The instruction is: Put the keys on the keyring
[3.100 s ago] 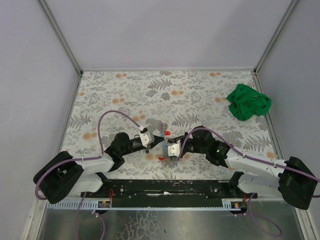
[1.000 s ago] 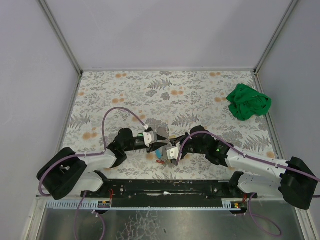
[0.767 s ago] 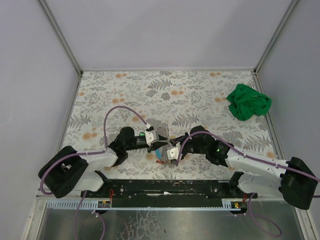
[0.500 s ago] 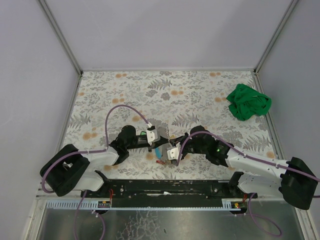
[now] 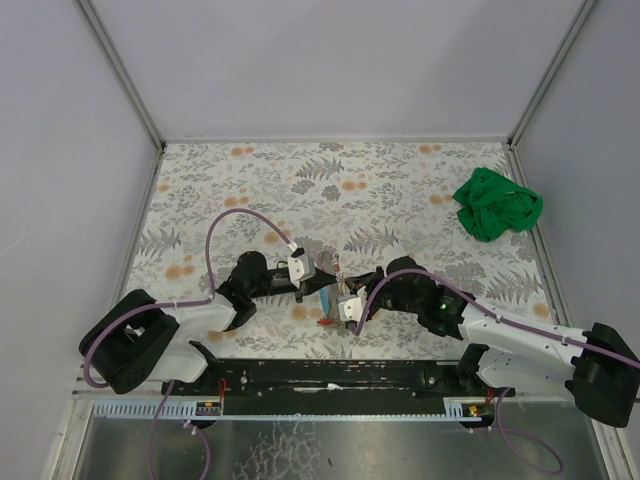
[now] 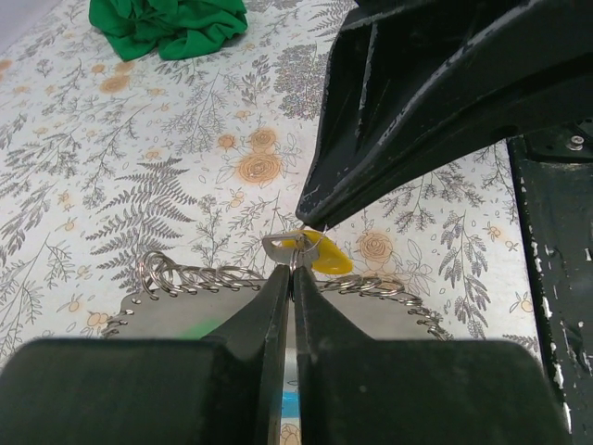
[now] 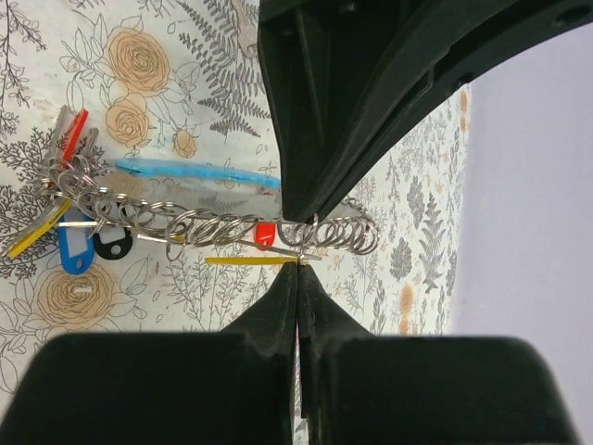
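Grey-and-orange floral print covers the surface [image 5: 250, 180], and I read it from the left edge across. My left arm [image 5: 190, 320] lies low along the near edge and reaches toward its middle. The left claw [image 6: 289, 276] is closed, fingers pressed flat together. Their tips nip a wire loop of the keyring [image 7: 222, 225], a long coil of steel rings running out to both sides of the pinch. I cannot tell whether the coil rests on the surface or hangs just above it.

Right at those tips sits the yellow-orange key [image 6: 321, 256], its plastic head touching a small metal loop at the pinch. At one end of the coil hangs a bunch of coloured tags [image 7: 79, 243] in blue, black, yellow and red, and a long blue strip [image 7: 195, 173] lies alongside the rings.

The right claw [image 7: 296, 271] comes in from the opposite side and meets the left one nearly tip to tip, near the middle of the near edge. It too is closed. From its own wrist camera the key shows edge-on as a thin yellow line ending at the fingertips, so I read it as gripping that key, though the contact is very small. The right arm [image 5: 510, 335] stretches back toward the near right corner. A crumpled green cloth [image 5: 497, 205] lies against the right edge, toward the far right corner, well apart from both claws.
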{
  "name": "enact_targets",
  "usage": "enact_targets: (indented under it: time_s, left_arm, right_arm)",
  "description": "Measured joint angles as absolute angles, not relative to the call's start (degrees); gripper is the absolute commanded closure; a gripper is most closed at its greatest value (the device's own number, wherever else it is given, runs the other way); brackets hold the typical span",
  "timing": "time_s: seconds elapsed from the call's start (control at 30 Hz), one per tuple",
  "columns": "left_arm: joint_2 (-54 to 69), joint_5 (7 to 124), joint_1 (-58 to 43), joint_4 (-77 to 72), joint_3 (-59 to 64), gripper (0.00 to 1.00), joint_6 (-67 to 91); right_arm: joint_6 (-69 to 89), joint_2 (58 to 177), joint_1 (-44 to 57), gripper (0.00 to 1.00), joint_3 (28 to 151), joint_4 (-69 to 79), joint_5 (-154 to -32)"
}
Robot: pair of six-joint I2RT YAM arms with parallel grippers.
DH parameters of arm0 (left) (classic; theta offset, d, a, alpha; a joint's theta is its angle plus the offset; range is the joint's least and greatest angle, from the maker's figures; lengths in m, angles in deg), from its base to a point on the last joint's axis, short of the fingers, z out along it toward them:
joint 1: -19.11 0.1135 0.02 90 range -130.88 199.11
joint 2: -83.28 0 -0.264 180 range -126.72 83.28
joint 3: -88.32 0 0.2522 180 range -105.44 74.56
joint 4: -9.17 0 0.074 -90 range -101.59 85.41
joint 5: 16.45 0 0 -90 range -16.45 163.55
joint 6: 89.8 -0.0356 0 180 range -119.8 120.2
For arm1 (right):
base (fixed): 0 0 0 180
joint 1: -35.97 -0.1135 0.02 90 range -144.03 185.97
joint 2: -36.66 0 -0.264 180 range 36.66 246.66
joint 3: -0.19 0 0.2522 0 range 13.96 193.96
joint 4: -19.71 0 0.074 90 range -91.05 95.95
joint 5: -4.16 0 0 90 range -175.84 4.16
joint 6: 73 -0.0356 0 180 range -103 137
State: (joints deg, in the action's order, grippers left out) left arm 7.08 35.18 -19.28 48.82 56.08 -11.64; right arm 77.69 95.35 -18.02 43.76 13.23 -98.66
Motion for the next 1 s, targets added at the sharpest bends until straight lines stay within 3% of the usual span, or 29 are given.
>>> enact_targets:
  time_s: [0.5, 0.73, 1.0]
  left_arm:
    - [5.79, 39.31, -18.34, 56.40, 58.11, 1.00, -1.95]
    - [5.72, 40.34, -18.34, 56.86, 58.31, 1.00, -1.54]
    - [5.72, 40.56, -18.34, 56.84, 58.31, 1.00, -1.52]
  right_arm:
    - [74.36, 98.81, -18.02, 1.00, 40.65, 17.61, -96.27]
    - [70.19, 94.13, -18.02, 0.81, 37.79, 22.02, -95.71]
    - [65.45, 93.26, -18.02, 0.71, 36.68, 28.45, -96.08]
